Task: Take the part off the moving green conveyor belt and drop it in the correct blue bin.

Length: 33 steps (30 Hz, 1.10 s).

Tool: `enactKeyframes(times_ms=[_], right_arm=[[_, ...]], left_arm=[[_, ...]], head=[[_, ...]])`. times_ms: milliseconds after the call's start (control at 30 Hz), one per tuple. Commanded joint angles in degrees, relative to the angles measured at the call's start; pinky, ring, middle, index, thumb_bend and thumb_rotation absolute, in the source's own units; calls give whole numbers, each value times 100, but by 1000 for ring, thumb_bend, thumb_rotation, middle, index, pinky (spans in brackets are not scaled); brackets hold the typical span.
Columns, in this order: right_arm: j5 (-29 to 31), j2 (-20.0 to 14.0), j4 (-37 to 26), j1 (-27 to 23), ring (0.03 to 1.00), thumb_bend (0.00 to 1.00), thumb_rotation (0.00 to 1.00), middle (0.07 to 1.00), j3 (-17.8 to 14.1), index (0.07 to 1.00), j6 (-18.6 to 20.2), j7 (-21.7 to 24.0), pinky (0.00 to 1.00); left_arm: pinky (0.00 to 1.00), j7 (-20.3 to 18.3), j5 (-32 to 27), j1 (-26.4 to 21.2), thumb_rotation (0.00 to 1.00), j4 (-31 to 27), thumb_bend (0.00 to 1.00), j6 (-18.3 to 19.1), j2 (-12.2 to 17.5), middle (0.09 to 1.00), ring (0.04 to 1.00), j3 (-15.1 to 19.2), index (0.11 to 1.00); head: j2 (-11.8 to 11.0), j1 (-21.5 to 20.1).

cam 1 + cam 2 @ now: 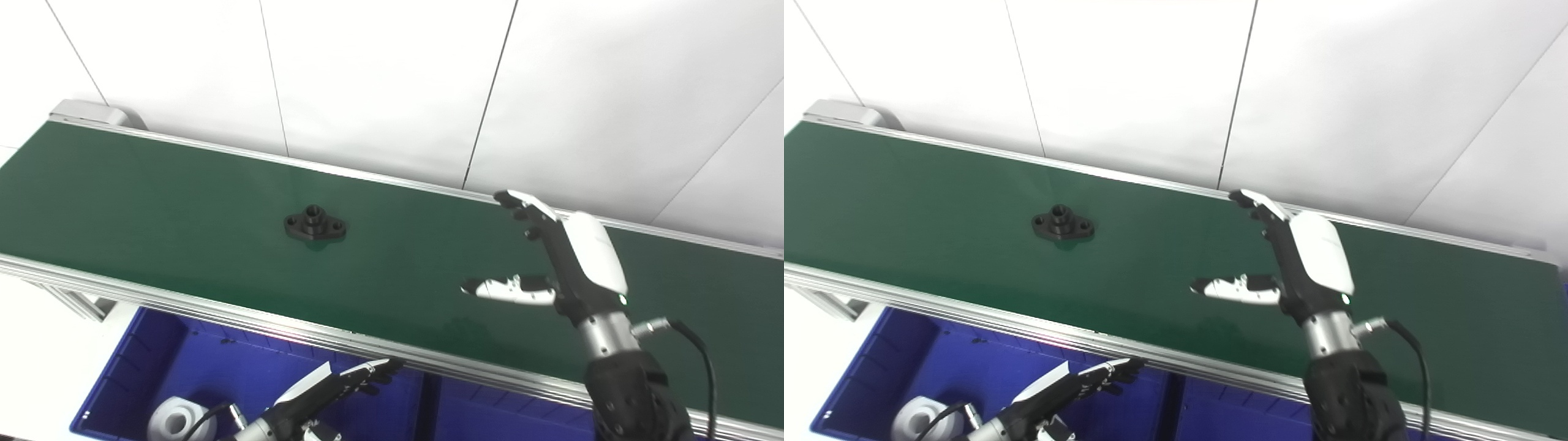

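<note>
While the black part lies well apart, the right hand hovers above the belt, fingers spread, empty.

- Left hand: cut off low at the bottom edge, wrist and arm mostly out of frame; palm side hidden.
- Blue bin: lower part cropped by the bottom edge; near rim unseen.
- White part in the bin: partly cropped, shape unclear.
- Second blue bin: only a strip visible below the conveyor belt frame.
- Belt's right end: cropped in the left eye view.
</note>
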Motion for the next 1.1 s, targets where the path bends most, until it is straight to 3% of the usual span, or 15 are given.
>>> enactKeyframes(times_ms=[0, 133, 433, 667, 867, 1067], right_arm=[[-149, 84, 23, -275, 762, 892, 412, 793, 79, 819, 173, 40, 642], [-321, 159, 256, -472, 754, 895, 415, 791, 237, 824, 231, 6, 646], [-261, 271, 825, -944, 700, 861, 430, 724, 420, 820, 187, -64, 597], [-278, 240, 1163, -1353, 697, 869, 461, 721, 610, 824, 233, 47, 613], [-242, 252, 1379, -1639, 680, 912, 505, 721, 737, 811, 309, 174, 578], [-261, 221, 1952, -1977, 713, 925, 467, 751, 913, 817, 357, 292, 605]], left_arm=[[828, -40, -137, -4, 292, -119, 869, -230, 139, 927, 893, 4, 916], [815, -31, -219, -11, 301, -128, 866, -230, 273, 928, 891, -5, 919], [859, -54, -236, -31, 317, -181, 866, -231, 474, 921, 900, -4, 922], [834, -72, -251, -45, 304, -208, 866, -231, 443, 909, 882, -6, 910], [824, -42, -124, -40, 352, -273, 886, -229, 400, 906, 880, -38, 905], [829, -19, -61, -46, 353, -248, 892, -228, 321, 902, 872, -93, 902]], head=[[11, -153], [92, -295], [265, -172], [287, -50], [287, 29], [229, 157]])
